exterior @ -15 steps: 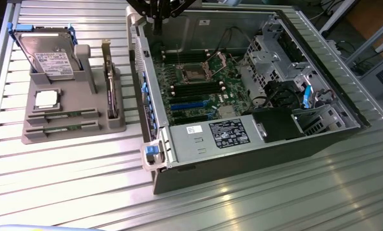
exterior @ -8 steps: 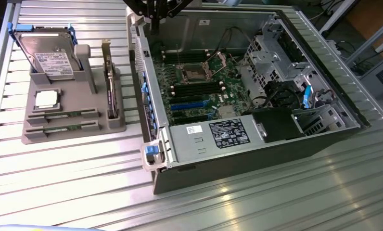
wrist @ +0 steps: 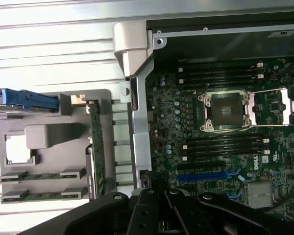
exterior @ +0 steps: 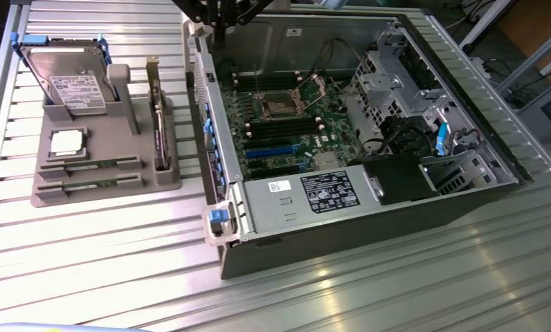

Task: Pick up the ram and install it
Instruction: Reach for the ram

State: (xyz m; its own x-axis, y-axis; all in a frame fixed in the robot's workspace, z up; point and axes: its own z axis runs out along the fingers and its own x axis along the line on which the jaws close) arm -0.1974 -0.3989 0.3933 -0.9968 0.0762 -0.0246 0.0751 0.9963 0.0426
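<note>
Slatted metal table [exterior: 118,277] is carrying an open computer case [exterior: 349,228], lying on its side with the motherboard [exterior: 294,117] facing up. A grey parts holder [exterior: 100,197] is sitting on the table just beside the case, on the exterior view's left.

Gripper [exterior: 222,21] is hanging above the far left corner of the case, over the rim on the holder's side. In the wrist view the gripper [wrist: 159,196] is showing its dark fingers drawn together, gripping nothing.

The ram is lying in the holder as two green sticks, flat in parallel slots at the holder's near end. The far ram stick [exterior: 95,166] [wrist: 41,175] and the near ram stick [exterior: 91,186] [wrist: 41,195] are resting side by side, well apart from the gripper.

Just beyond the sticks a square silver processor chip [exterior: 68,142] [wrist: 17,149] is sitting in its own recess. A hard drive [exterior: 73,79] is leaning upright at the holder's far end. A dark card [exterior: 156,117] [wrist: 95,147] is standing on edge along the holder's side nearest the case.

On the motherboard [wrist: 166,98], the processor socket [exterior: 280,105] [wrist: 228,111] is lying with long dark memory slots [wrist: 225,147] running on either side of it. A power supply [exterior: 303,194] with a label is sitting at the near end of the case.
</note>
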